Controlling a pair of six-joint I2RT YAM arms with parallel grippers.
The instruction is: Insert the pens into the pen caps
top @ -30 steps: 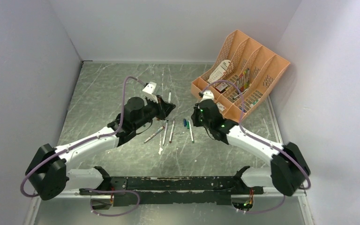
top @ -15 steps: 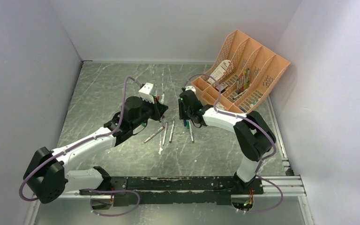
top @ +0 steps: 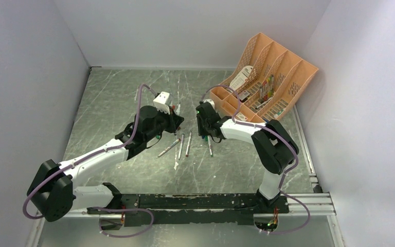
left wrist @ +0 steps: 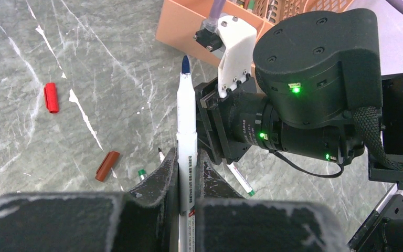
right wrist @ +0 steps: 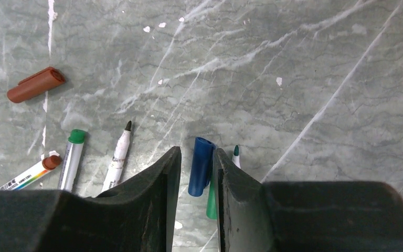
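**Left has the pen, right is straddling the blue cap**

The left gripper (left wrist: 187, 157) is clamped on a blue-tipped pen (left wrist: 187, 113), with the nib poking out past the fingers toward the right arm. The right gripper (right wrist: 197, 152) sits low with its jaws apart, not squeezing anything. The blue cap (right wrist: 200, 168) lies flat on the table (right wrist: 294, 79) right between them, its long axis running along the fingers. Looks like simply closing would grab it.

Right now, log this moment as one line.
left gripper: shut on blue-tipped pen | right gripper: open, jaws either side of blue cap | pen and cap: not yet joined
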